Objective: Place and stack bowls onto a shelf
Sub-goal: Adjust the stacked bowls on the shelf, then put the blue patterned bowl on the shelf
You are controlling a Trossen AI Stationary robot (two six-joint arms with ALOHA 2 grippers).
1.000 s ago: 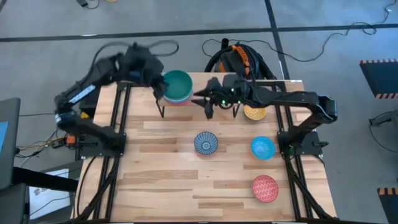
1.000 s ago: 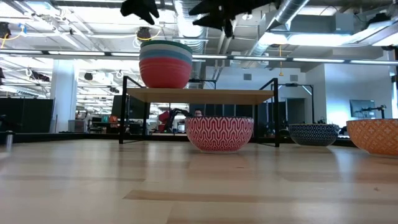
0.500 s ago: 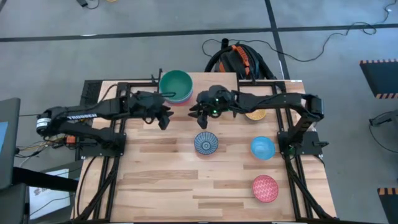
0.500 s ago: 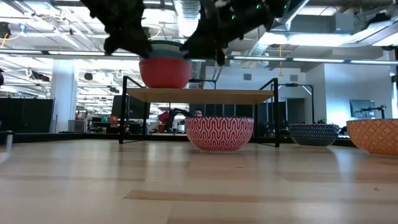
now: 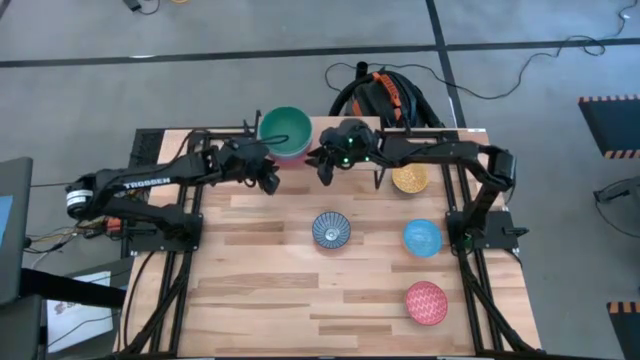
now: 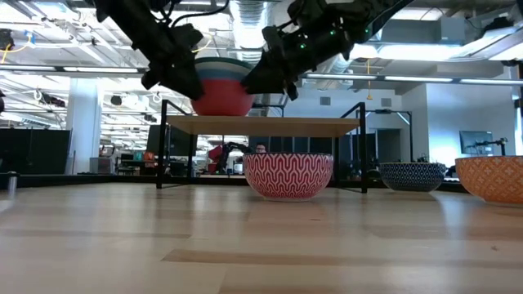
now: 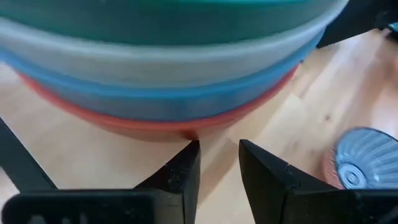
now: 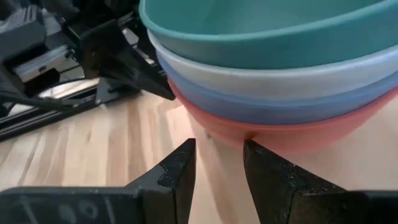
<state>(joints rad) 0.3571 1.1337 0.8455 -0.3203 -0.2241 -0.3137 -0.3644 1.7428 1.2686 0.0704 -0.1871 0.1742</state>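
At upper centre of the overhead view, I see the left pincer (image 5: 268, 180) and right pincer (image 5: 323, 172) flanking the stack of bowls (image 5: 284, 132) on the shelf (image 5: 330, 128). In both wrist views, each pincer's fingers stand slightly apart, holding nothing, just short of the red bottom bowl (image 8: 292, 134).

Both claws crowd bowl stack (image 5: 284, 132); shelf (image 6: 263, 125) right apparently free.

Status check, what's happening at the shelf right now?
Left gripper and right gripper flank the bowl stack on the shelf, both empty, slightly open. Four bowls left on table. Nothing in the way.
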